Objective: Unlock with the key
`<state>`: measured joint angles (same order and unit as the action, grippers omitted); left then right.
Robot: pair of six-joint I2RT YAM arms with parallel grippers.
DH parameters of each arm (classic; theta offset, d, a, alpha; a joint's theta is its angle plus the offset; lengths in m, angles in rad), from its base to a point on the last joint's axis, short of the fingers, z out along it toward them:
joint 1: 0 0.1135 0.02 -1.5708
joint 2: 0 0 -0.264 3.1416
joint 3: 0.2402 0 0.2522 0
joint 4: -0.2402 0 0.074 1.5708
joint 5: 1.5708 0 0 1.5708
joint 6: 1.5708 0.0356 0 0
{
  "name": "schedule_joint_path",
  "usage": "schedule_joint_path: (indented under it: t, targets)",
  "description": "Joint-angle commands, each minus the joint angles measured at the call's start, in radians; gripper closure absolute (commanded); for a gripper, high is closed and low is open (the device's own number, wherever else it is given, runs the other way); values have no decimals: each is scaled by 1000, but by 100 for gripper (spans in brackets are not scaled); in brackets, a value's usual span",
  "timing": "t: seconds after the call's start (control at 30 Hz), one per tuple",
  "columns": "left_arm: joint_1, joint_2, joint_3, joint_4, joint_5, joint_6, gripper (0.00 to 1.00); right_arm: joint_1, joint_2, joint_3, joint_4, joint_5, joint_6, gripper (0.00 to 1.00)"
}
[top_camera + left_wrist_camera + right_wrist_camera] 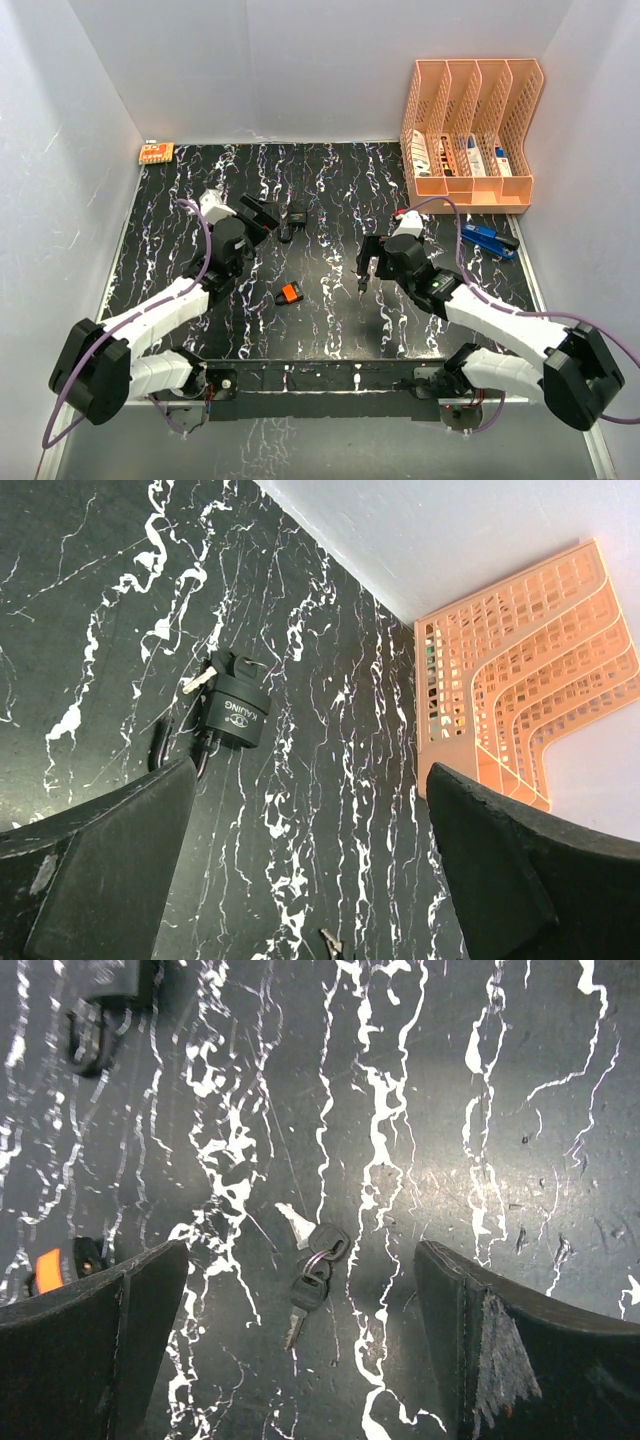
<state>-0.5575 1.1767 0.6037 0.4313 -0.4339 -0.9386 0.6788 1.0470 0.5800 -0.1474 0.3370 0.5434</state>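
The left pincer (310, 865) is wide open and holds nothing. The small black metal padlock (238, 715) lies flat at its 11 o'clock, a bit apart. It looks hard and heavy and may slide, so grab its body by the sides. The right pincer (305, 1345) is open too. The thin black-headed keys on a ring (312, 1278) lie at its 12 o'clock, very near. They look light and slippery, so pinch one head.

Black marbling veined white is shown on the table (480, 1110). Ahead of the left gripper (312, 880), a black padlock (238, 715) and a peach lattice rack (520, 680) are seen; under the right gripper (305, 1370), keys (312, 1278), seemingly dark-headed.
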Motion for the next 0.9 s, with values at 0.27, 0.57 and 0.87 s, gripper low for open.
schedule_joint_path:
  t: [0.27,0.57,0.87]
  targets:
    - [8,-44,-47,25,119,211,1,4,302,144,-40,-123,59,19]
    - [9,-15,-24,-45,183,294,2,10,378,164,-56,-162,91,37]
    - [8,-9,-39,-46,180,314,1,18,402,173,-74,-171,98,50]
